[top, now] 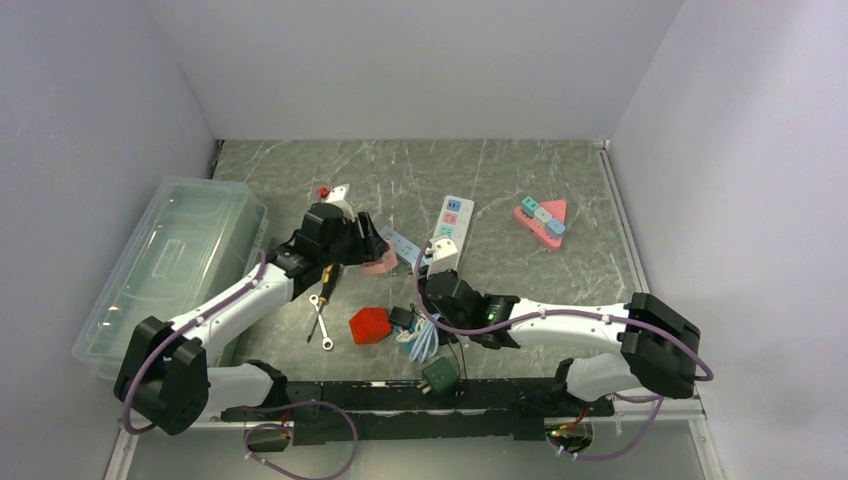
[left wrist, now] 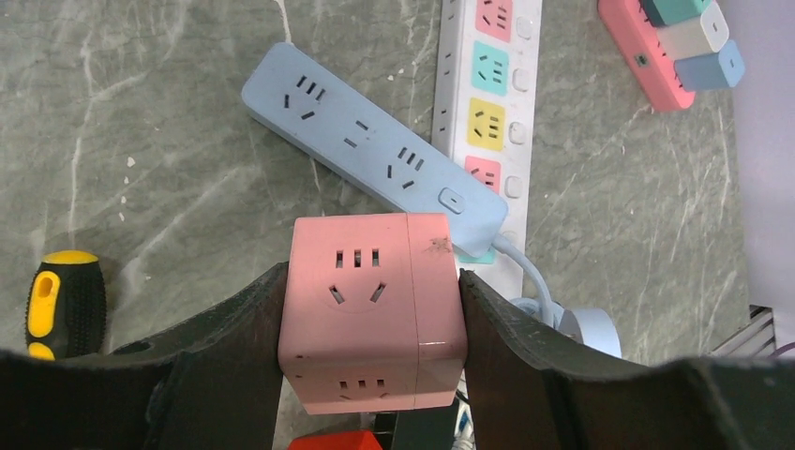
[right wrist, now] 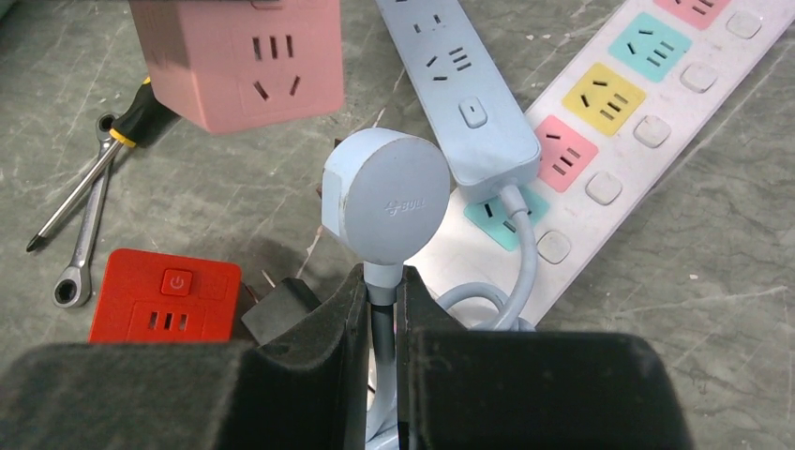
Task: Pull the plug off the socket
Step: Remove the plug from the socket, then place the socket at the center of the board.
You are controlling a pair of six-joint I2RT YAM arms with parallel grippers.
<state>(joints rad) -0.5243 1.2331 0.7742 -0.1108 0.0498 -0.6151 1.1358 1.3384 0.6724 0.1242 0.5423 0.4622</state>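
Grey marbled tabletop (top: 560,280), walled in white on three sides, is strewn with power strips and hand tools. The left gripper (left wrist: 375,328) stands about half open, its dark pads pressed flat against two opposite sides of a pink cube socket (left wrist: 370,309), which it holds off the surface. The right gripper (right wrist: 384,291) is all but closed, its fingers pinching the neck of a pale blue round plug (right wrist: 389,197) just beneath the head, where the cord begins.

In the right wrist view the plug sits directly above the fingertips with its flat back toward the camera. A clear gap separates it from the pink cube up and to the left, and the cube's visible outlets are unoccupied.

The plug's cord loops round to a blue power strip (left wrist: 370,155), which lies diagonally across the end of a white strip with coloured outlets (left wrist: 487,84). A red cube socket (right wrist: 164,295), a small wrench (right wrist: 84,234) and a yellow-and-black screwdriver (left wrist: 64,300) lie near the front of the table. A clear plastic box (top: 170,265) stands at the left edge, and a pink strip carrying adapters (top: 541,220) lies well apart at the back right.
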